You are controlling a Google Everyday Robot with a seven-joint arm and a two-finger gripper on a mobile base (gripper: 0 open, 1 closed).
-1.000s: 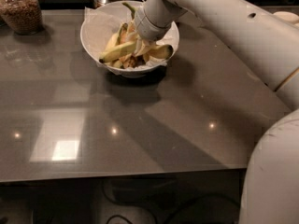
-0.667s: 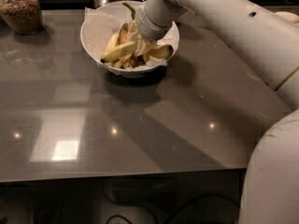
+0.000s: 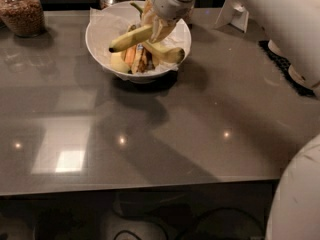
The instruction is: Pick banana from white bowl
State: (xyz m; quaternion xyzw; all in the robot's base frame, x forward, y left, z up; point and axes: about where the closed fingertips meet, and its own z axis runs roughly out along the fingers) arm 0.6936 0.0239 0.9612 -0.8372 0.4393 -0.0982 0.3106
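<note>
Gripping banana (image 3: 129, 39) | pincer (image 3: 157, 28) closed on one end | above white bowl (image 3: 92, 41)

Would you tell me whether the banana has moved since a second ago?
Yes. The banana has risen off the pile in the white bowl, held by the gripper above it.

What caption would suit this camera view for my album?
The robot's gripper clasps a long, curved yellow-green banana over the large round paper-lined white bowl.
</note>
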